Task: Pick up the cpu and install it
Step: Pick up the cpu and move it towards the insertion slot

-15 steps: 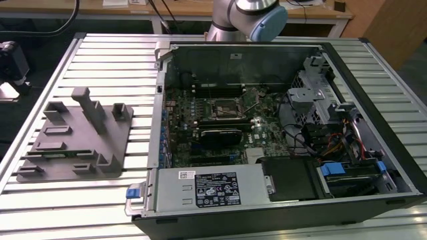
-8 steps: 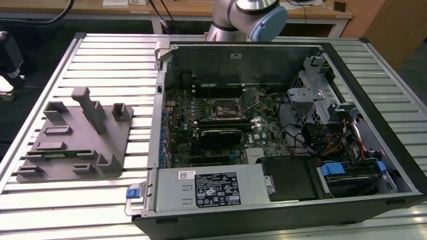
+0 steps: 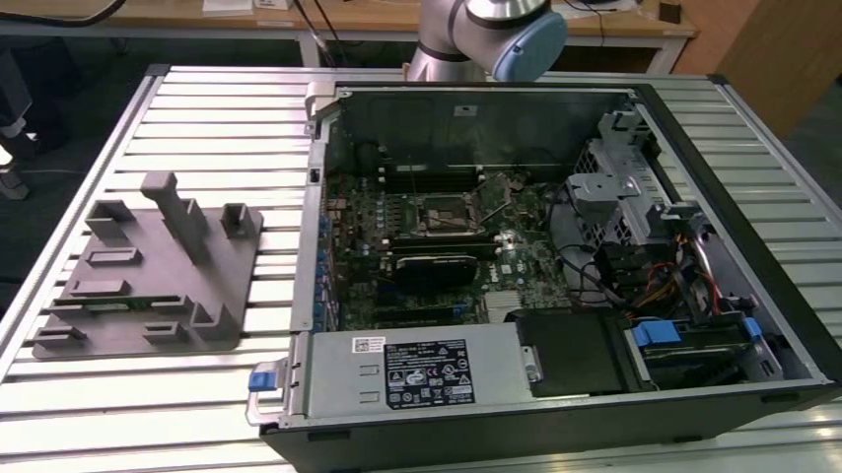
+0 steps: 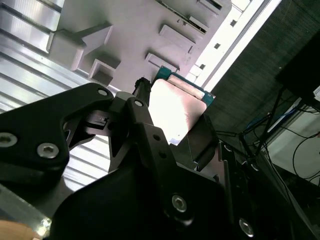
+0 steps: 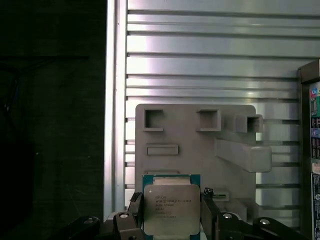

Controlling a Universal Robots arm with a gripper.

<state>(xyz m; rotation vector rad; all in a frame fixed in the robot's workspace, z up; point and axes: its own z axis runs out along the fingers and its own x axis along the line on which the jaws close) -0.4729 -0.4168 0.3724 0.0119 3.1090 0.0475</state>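
The cpu (image 5: pixel 171 209) is a flat square chip with a silvery-grey top and a green rim, and my gripper (image 5: pixel 171 212) is shut on it. Black fingers (image 5: pixel 135 206) press on two opposite edges. The second wrist view shows the cpu (image 4: pixel 176 107) bright between the jaws of the gripper (image 4: pixel 175 114). It hangs well above the grey holder block (image 5: pixel 195 145), which lies on the slatted metal table. In the exterior view the black socket frame (image 3: pixel 441 215) sits on the motherboard inside the open computer case (image 3: pixel 736 177).
The grey holder block (image 3: pixel 145 276) with upright posts lies at the exterior view's left on the slatted table (image 3: pixel 224 118). The case holds a power supply (image 3: pixel 414 370), cables and drive bays. The arm's joint (image 3: pixel 507 39) stands behind the case. The table edge (image 5: pixel 112 100) borders dark floor.
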